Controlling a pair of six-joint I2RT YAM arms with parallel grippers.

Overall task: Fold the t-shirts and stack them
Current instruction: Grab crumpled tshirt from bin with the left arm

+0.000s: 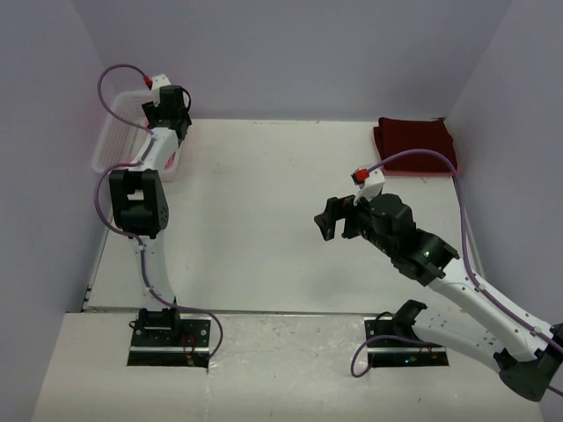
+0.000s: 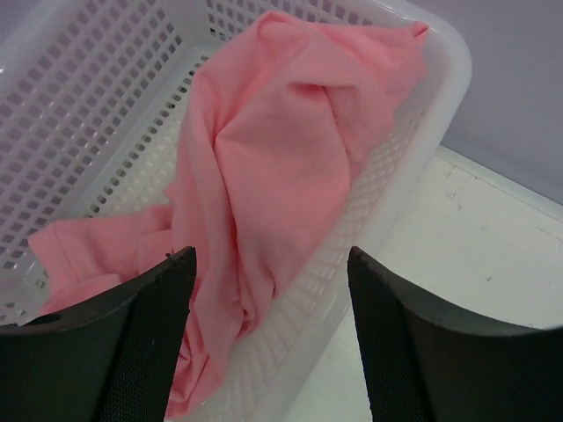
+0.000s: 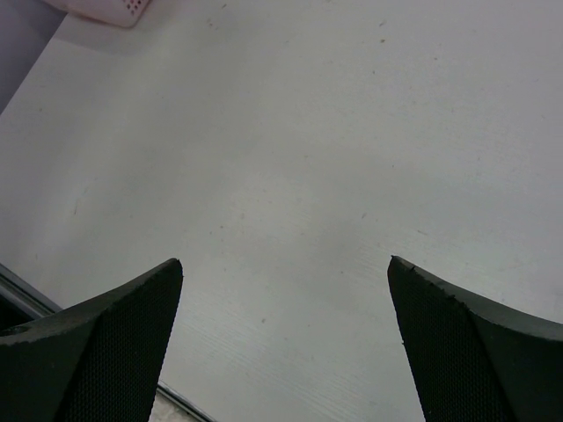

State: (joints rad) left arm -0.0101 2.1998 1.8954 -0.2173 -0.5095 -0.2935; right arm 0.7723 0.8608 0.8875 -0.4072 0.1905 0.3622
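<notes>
Pink shirt (image 2: 281, 149) lies crumpled in the white basket (image 2: 79, 105) at the far left of the bench (image 1: 264, 220). One end is bunched on the lattice floor and the other is heaped up against the rim. The left pincer (image 2: 270, 264) hangs just above it with its jaws apart and nothing clamped; the cloth and the basket wall both show between its fingers (image 2: 149, 343). The cloth looks thin, limp and light, so it will likely sag and trail from whatever point is pinched, and one layer could slip out of a shallow bite. The raised ridge of folds running down its middle seems the best hold, since it stands proud of the lattice and gives the jaws several layers to close on. A grab low against the wall risks catching plastic. Toward the middle, the right pincer (image 3: 286, 272) hovers over bare bench, jaws spread wide and holding nothing. At the far right corner the maroon shirt (image 1: 415, 145) rests flat as a squarish pad, well apart from both pincers. It looks equally soft and is best taken by an edge once the pink one is ready to stack.
</notes>
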